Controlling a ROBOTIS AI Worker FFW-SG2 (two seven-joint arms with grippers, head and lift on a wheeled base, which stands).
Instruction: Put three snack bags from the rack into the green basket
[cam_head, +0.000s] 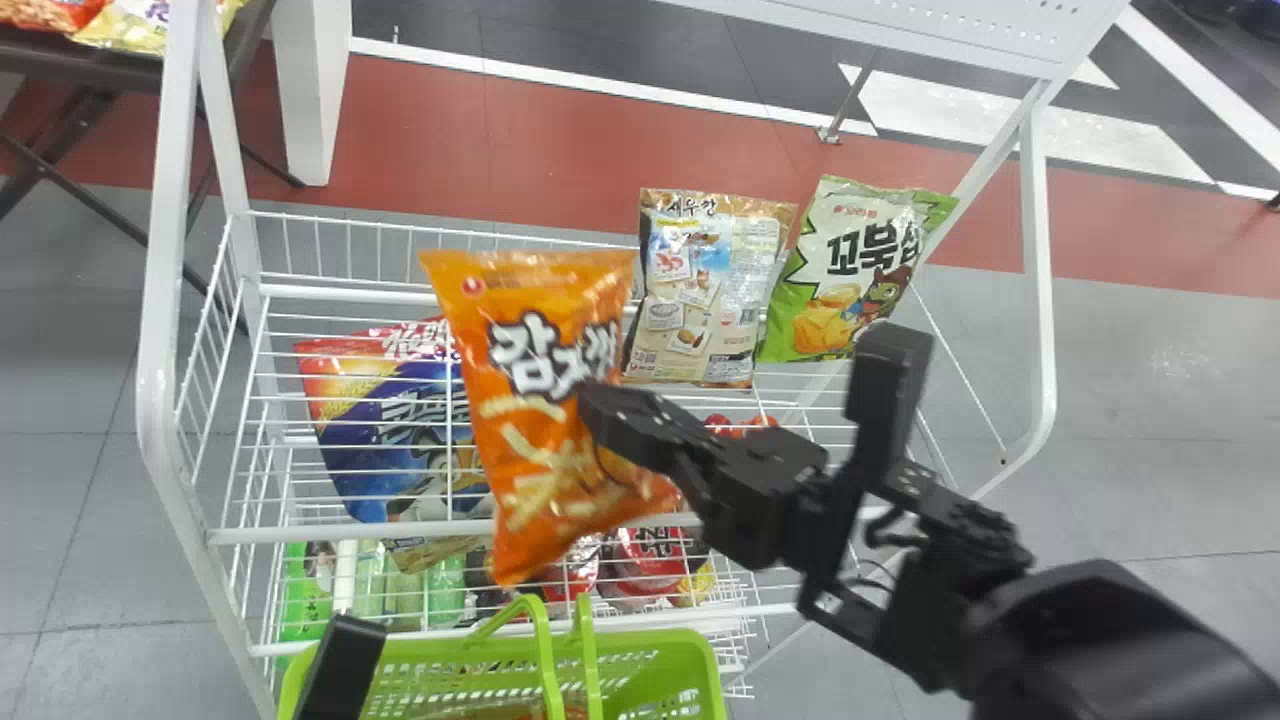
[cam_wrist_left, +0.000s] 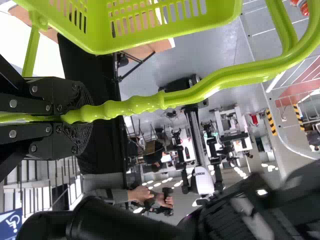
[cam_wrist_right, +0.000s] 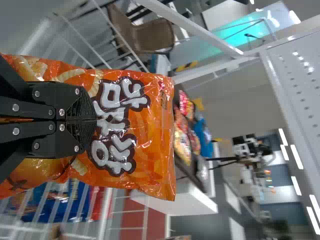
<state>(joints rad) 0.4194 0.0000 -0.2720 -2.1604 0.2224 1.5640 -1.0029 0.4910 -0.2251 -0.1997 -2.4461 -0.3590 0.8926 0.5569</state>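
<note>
My right gripper (cam_head: 615, 425) holds an orange snack bag (cam_head: 530, 400) in front of the white wire rack (cam_head: 380, 530). In the right wrist view the same gripper (cam_wrist_right: 90, 120) is shut on the orange bag (cam_wrist_right: 145, 165). At the bottom of the head view my left gripper (cam_head: 345, 665) is by the green basket (cam_head: 700, 660), and something orange lies inside the basket. The left wrist view has this gripper (cam_wrist_left: 65, 118) shut on the handle of the green basket (cam_wrist_left: 175, 30). A brown-and-white bag (cam_head: 705, 290) and a green bag (cam_head: 850, 270) stand on the rack.
A blue snack bag (cam_head: 400, 430) lies behind the wires at the rack's left. Red and green packages (cam_head: 650, 560) fill a lower shelf. White posts (cam_head: 155, 300) frame both sides. A dark table (cam_head: 100, 60) with bags stands at the back left.
</note>
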